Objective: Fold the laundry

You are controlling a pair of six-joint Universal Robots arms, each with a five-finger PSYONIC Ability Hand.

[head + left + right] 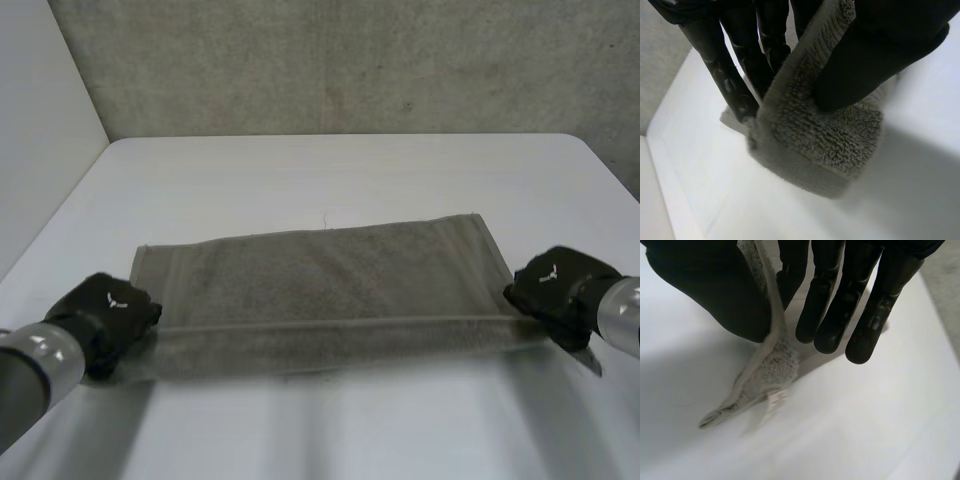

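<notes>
A grey towel (pixel 330 295) lies stretched across the white table (pixel 350 180), its near long edge raised a little off the surface. My left hand (pixel 108 318) is at the towel's near left corner. In the left wrist view the thumb (pixel 875 55) presses the towel corner (pixel 830 140) against the fingers (pixel 735 85). My right hand (pixel 556 285) is at the near right corner. In the right wrist view the towel edge (pixel 771 357) runs between the thumb (pixel 710 290) and the fingers (pixel 840 315), with a small white label (pixel 776 400) hanging below.
A grey wall (pixel 350 60) stands behind the table's far edge. A lighter wall panel (pixel 40 120) borders the left side. Bare tabletop lies beyond the towel and in front of it.
</notes>
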